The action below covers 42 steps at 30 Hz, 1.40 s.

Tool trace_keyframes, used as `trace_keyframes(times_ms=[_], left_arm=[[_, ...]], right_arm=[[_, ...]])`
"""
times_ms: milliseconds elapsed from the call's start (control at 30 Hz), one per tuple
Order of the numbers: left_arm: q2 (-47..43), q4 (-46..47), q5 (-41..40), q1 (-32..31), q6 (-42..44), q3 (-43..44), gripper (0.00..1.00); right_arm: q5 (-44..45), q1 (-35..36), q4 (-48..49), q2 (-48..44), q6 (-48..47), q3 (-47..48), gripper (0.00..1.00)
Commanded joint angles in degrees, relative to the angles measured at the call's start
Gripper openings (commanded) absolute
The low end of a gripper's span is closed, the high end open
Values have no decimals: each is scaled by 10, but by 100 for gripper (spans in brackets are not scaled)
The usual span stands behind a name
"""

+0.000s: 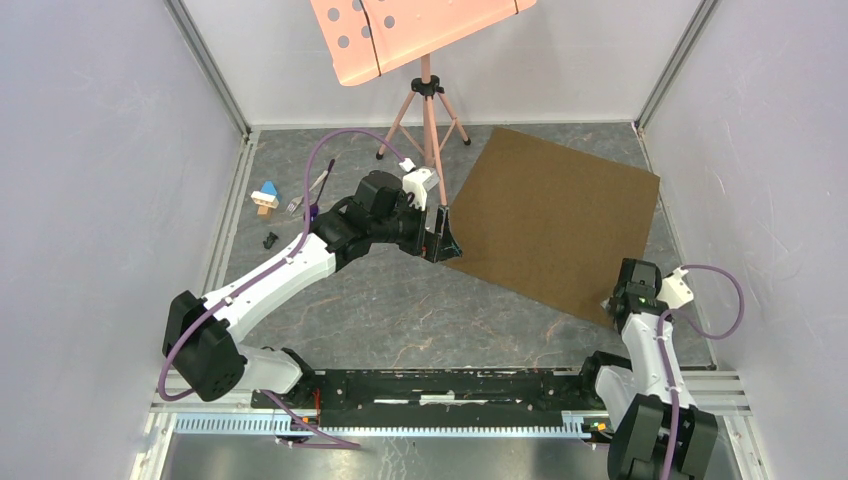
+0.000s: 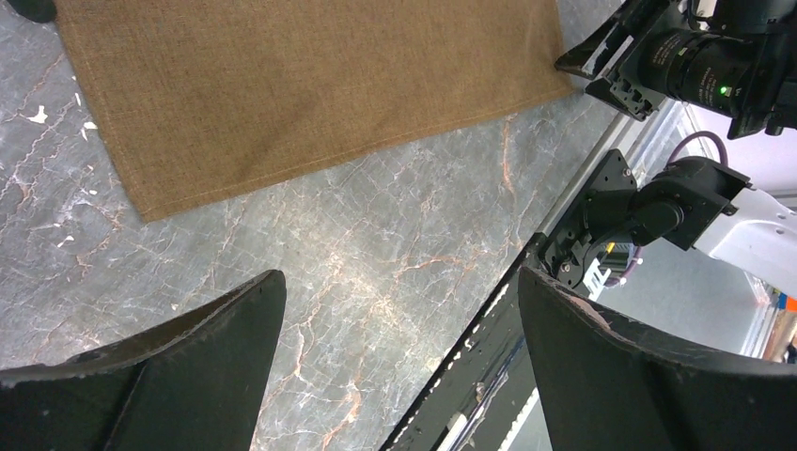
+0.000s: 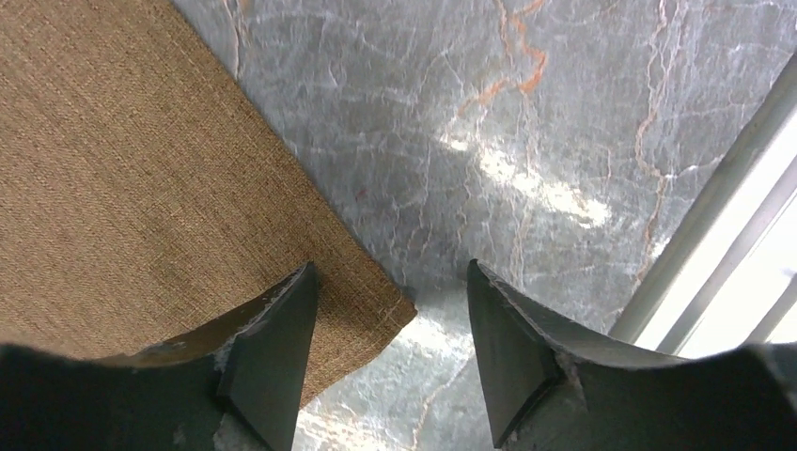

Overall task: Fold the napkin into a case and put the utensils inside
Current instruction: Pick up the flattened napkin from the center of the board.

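Note:
The napkin (image 1: 555, 215) lies flat and unfolded as an olive-brown square right of centre. My left gripper (image 1: 440, 240) hangs open just off its left corner; in the left wrist view the cloth (image 2: 310, 85) lies beyond the spread fingers of that gripper (image 2: 399, 291), which has nothing in it. My right gripper (image 1: 615, 305) is open at the napkin's near corner. In the right wrist view this corner (image 3: 376, 305) lies between the open fingers of the right gripper (image 3: 390, 282), and the left finger (image 3: 273, 348) is over the cloth. The fork (image 1: 298, 203) and the spoon (image 1: 313, 211) lie far left, beside my left arm.
A small blue, white and tan toy block (image 1: 265, 195) and a tiny black piece (image 1: 270, 240) lie near the utensils. A pink music stand (image 1: 428, 100) stands on its tripod at the back. Grey walls close in both sides, with a metal rail (image 1: 450, 385) at the near edge.

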Motion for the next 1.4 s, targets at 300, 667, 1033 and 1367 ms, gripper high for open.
trace_keyframes(times_ms=[300, 667, 1033, 1367], left_arm=[[-3, 37, 34, 5, 20, 16, 99], [1, 40, 44, 8, 20, 14, 99], [1, 39, 48, 13, 20, 8, 99], [37, 9, 15, 15, -26, 14, 100]], right_arm=[[8, 54, -124, 41, 70, 86, 66], [3, 76, -88, 81, 106, 69, 61], [48, 77, -39, 96, 108, 8, 40], [56, 79, -46, 37, 65, 16, 0]])
